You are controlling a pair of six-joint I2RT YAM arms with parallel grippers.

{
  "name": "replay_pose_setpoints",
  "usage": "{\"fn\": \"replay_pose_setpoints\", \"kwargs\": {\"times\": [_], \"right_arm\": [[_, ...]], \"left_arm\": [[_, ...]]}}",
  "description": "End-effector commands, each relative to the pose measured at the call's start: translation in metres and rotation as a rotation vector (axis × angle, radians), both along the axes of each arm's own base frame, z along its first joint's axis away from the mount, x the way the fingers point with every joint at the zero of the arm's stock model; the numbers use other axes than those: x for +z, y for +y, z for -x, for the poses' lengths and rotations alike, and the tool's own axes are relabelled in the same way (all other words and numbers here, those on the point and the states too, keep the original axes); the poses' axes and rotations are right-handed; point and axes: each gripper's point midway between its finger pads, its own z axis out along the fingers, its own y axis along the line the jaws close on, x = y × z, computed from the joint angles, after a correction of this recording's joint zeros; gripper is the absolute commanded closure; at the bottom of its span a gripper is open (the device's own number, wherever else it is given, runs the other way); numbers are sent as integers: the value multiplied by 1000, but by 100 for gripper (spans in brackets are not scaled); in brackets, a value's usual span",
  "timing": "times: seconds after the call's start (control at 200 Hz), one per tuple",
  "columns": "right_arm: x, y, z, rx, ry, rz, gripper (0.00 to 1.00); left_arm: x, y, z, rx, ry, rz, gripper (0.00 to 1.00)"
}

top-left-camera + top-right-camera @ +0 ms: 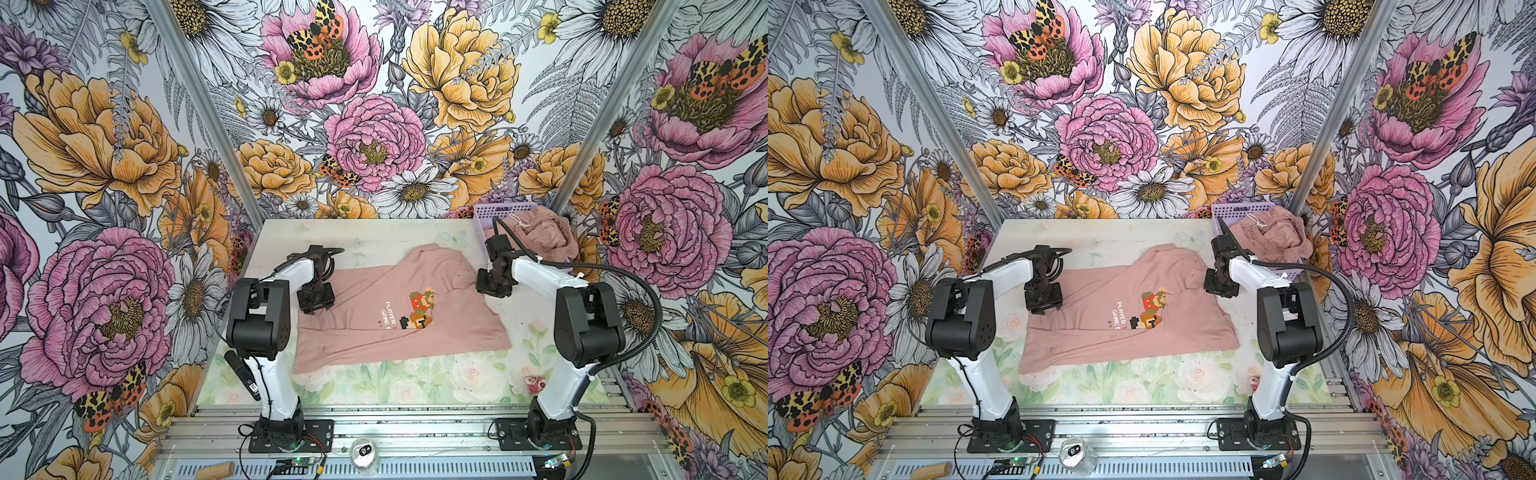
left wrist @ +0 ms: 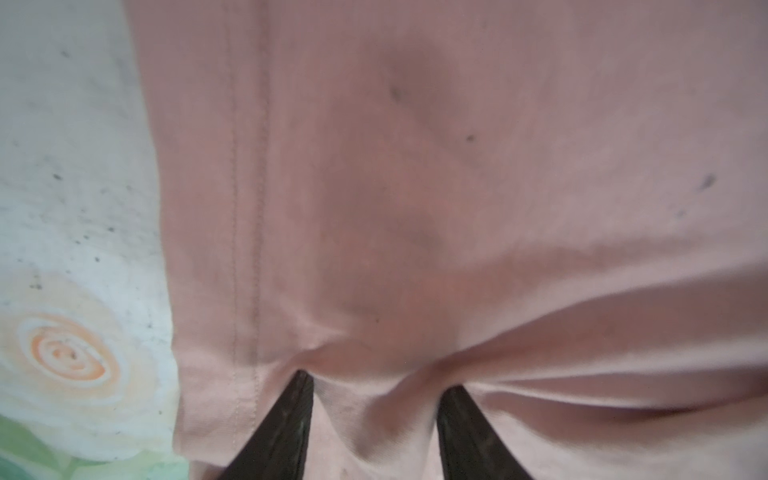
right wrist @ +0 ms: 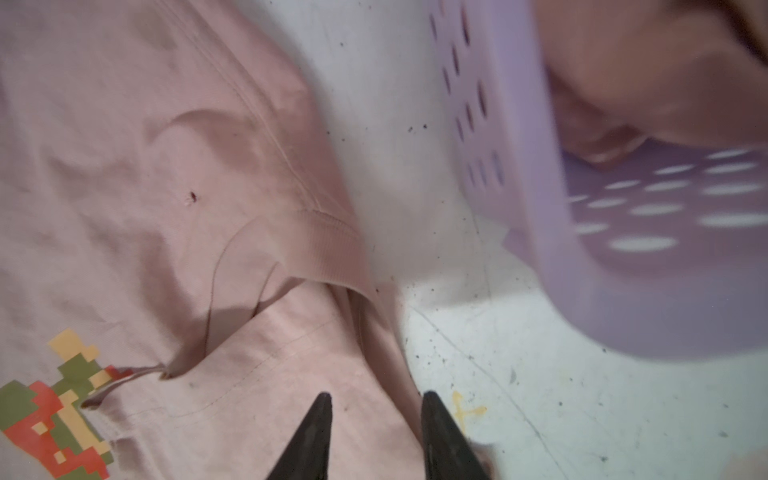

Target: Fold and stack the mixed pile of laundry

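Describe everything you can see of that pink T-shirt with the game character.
The T-shirt is dusty pink, a soft thin knit by its look, with a pixel game character, white lettering, a ribbed collar and a stitched hem. It lies spread but wrinkled on the flowered table, a fold crossing the print. The left gripper presses its fingertips into the cloth beside the hem, puckering it between open jaws; the right gripper hangs open over the edge near the collar.

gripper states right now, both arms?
left gripper: open, tips pressed into the T-shirt, cloth bunched between them.
right gripper: open at the T-shirt's edge, nothing gripped.
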Motion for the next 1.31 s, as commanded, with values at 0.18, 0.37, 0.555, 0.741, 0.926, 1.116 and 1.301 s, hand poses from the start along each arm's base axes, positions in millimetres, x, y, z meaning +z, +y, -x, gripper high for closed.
{"fn": "replay_pose_setpoints", "kwargs": {"times": [0.18, 0.37, 0.555, 0.741, 0.926, 1.116, 1.301], "right_arm": [[9, 4, -11, 14, -45, -22, 61], [5, 13, -16, 28, -58, -56, 61], [0, 26, -24, 61, -71, -78, 61], [-8, 36, -14, 82, -53, -84, 61], [-23, 32, -5, 70, -18, -52, 64], [-30, 28, -9, 62, -16, -28, 70], [-41, 37, -11, 86, -10, -62, 71]], "left_arm": [[-26, 61, 5, 1, 111, -211, 52], [-27, 67, -17, 2, 95, -219, 52], [-30, 68, -28, -19, 108, -225, 52], [-29, 68, -27, -21, 107, -224, 52], [-29, 68, -27, -23, 107, -223, 52], [-30, 69, -28, -21, 108, -220, 51], [-30, 71, -28, -19, 108, -217, 51]]}}
